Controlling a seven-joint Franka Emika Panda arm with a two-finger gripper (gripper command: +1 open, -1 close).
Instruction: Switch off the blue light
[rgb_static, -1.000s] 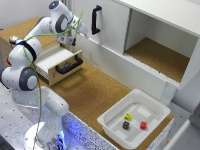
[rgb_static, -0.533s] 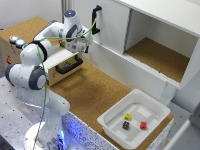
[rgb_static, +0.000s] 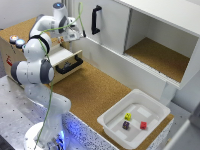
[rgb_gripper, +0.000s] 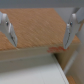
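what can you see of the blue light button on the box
The blue light is a small round dome with a blue-tinted cap and a pale, silvery-looking rim. It sits on top of the wooden box at the exterior view's left, just beside a like-sized reddish-white cap. The picture is too blurred to tell whether it is lit. Nothing touches it; the gripper is away from it, near the cabinet wall. The wrist view does not show it.
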